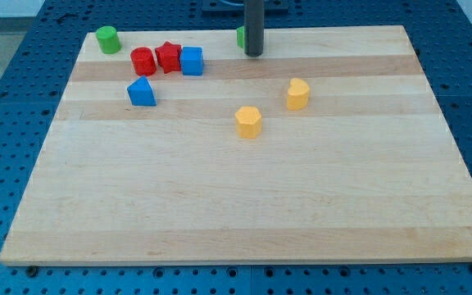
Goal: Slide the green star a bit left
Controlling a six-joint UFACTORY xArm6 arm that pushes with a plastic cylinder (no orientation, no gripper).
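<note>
We are resting my tip (254, 54) in front of the green star (240, 37), mostly hidden behind the rod at the worktop's (236, 205) top edge, our end effector gripping nothing, risking pushing it overboard.

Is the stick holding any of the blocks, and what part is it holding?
Nothing is held. My tip is a bare rod that only pushes. It stands in front of a green block, which is mostly hidden behind it.
</note>
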